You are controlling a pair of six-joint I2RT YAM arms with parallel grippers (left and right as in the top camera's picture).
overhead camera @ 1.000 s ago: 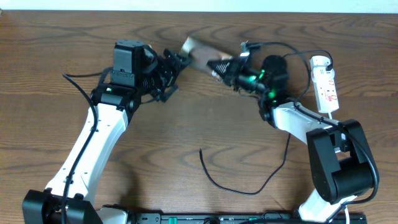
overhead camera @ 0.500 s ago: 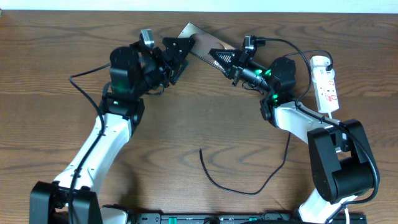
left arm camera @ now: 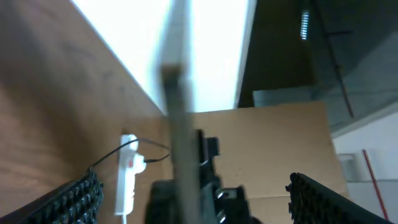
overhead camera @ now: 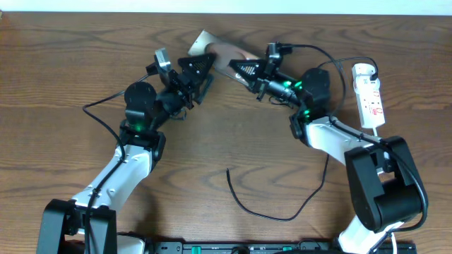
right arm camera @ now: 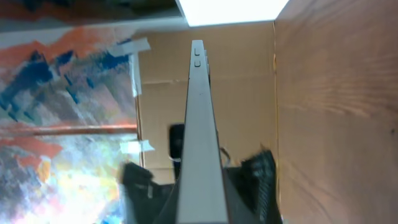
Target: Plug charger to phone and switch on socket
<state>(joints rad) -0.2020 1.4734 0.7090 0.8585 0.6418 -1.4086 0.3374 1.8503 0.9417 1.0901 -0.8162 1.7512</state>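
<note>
- Two grippers meet at the phone (overhead camera: 219,51), which appears raised and tilted above the far edge of the table (overhead camera: 70,56).
- Right gripper (overhead camera: 240,70) is clamped on the phone. The right wrist view shows the slab edge-on between the fingers.
- Left gripper (overhead camera: 201,72) stands wide apart. The left wrist view shows the phone's blurred edge between its fingers, with no grip on it.
- Drop risk: a single pinch carries a thin, glossy slab. A twist or jolt could let it slip and fall to the wood.
- Collision risk: the grippers are just beside each other. If the left closes off-centre, it could knock the phone out of the right's hold or strike the right fingers.
- Handover risk: if the right lets go before the left has closed, nothing holds the phone.
- Charger (overhead camera: 282,219) lies loose on the near part of the table, well apart from the phone, with its free end unheld. Reaching for it with the phone badly seated invites a miss at the port. The port's position cannot be told from here.
- Socket (overhead camera: 370,92) lies at the right, beside the right arm. A wide swing of that arm could shove it or snag its cord. Its switch is too small to read.
</note>
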